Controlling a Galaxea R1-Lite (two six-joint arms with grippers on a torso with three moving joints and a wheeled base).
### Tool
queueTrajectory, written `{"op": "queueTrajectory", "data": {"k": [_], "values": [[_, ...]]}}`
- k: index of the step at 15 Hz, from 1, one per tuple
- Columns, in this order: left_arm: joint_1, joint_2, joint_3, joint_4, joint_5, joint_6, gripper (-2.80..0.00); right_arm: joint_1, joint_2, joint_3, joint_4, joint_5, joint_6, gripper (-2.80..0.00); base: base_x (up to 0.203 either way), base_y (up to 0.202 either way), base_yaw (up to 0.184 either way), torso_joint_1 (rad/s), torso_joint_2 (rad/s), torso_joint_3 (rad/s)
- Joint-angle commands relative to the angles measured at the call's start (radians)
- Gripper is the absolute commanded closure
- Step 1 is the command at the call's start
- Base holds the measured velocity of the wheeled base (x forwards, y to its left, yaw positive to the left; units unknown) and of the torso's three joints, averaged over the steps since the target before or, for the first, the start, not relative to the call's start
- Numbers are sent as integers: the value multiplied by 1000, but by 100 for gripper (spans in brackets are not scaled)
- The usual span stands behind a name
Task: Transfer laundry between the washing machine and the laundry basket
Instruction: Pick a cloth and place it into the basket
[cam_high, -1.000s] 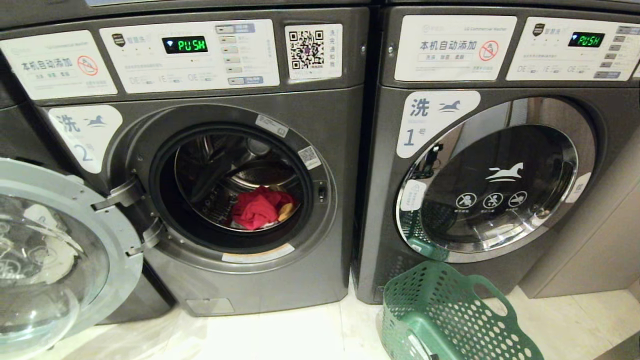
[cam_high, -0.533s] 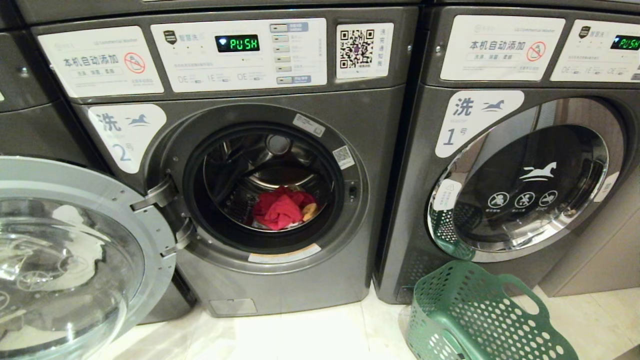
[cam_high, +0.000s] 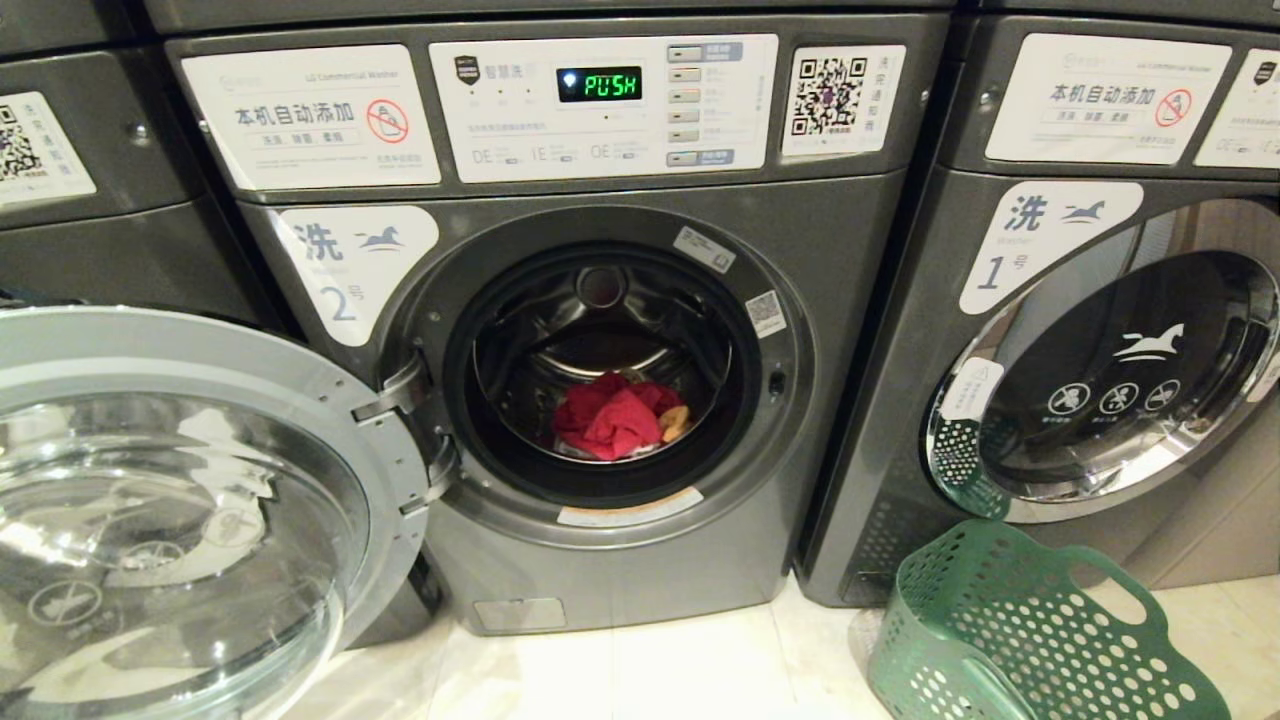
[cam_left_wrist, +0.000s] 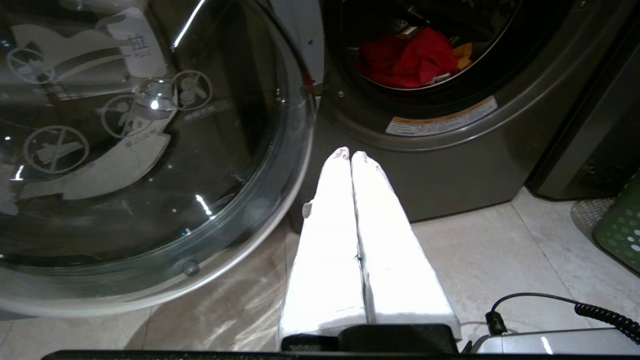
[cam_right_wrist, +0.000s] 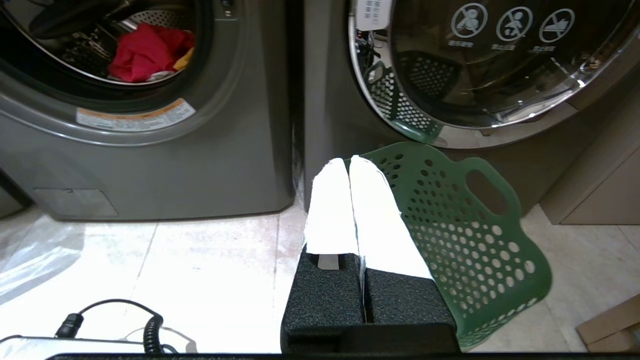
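Inside the drum of the washer marked 2, a red cloth lies low at the front, bunched up, with a small orange piece touching its right side and a strip of white showing under it. Its round glass door stands swung wide open to the left on its hinge. The display on the panel above reads PUSH in green, and a QR sticker sits to its right.

Just right of that machine stands another washer, marked 1 (its chrome-ringed door is closed and mirrors the basket). On the pale tiled floor in front of it sits a green perforated basket, tilted, with an oval handle hole in its rim; no laundry shows in the part visible.

Neither arm appears in the head view. The left gripper hangs low over the floor before washer 2, beside the open door's rim, its two white fingers pressed together with nothing between them. The right gripper is held low over the floor at the seam between the two machines, fingers likewise pressed together and empty, with the basket just beyond them. A coiled black cable lies near each wrist.
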Motion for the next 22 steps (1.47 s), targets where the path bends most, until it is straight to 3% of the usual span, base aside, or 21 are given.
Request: {"op": "queueTrajectory", "data": {"k": [1,8,14,22], "values": [[0,-2,0,0,0,1,0,0,1,0,0,-1,0,0,0,179,4,7,2,2],[0,-2,0,-1,0,4,0,0,1,0,-1,-1,0,0,9,30,0,0,1,2],[0,-2,0,-1,0,0,0,-1,1,0,-2,0,1,0,174,0,-2,3,4,0],[0,-2,0,-3,18,-27,0,0,1,0,-2,-1,15,0,0,0,0,0,0,0]]}}
